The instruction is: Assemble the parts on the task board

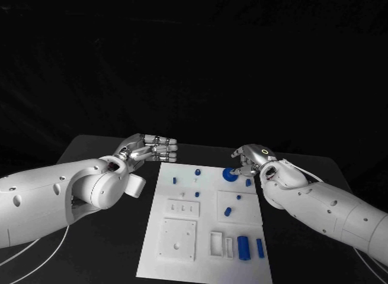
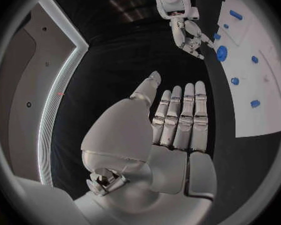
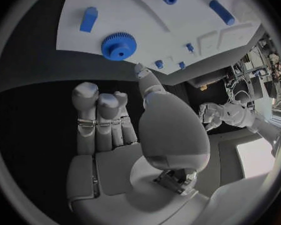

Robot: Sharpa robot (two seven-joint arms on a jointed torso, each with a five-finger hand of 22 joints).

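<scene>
The white task board (image 1: 172,260) lies in the middle of the table. A blue gear (image 1: 230,174) sits at its far right corner, also seen as the gear (image 3: 119,46) and the gear (image 2: 222,52). My right hand (image 1: 253,160) is down just beside that gear with fingers (image 3: 97,102) half bent and thumb apart, holding nothing. My left hand (image 1: 151,148) is off the board's far left corner, fingers (image 2: 181,115) straight and side by side, empty. Small blue pegs (image 1: 196,172) dot the far part of the board. Two longer blue pieces (image 1: 243,246) lie near its front right.
The board carries raised white blocks (image 1: 176,239) and a slotted plate (image 1: 182,208) on its left half. A short blue cylinder (image 1: 228,210) lies mid-board. Black table (image 1: 100,148) surrounds the board on all sides.
</scene>
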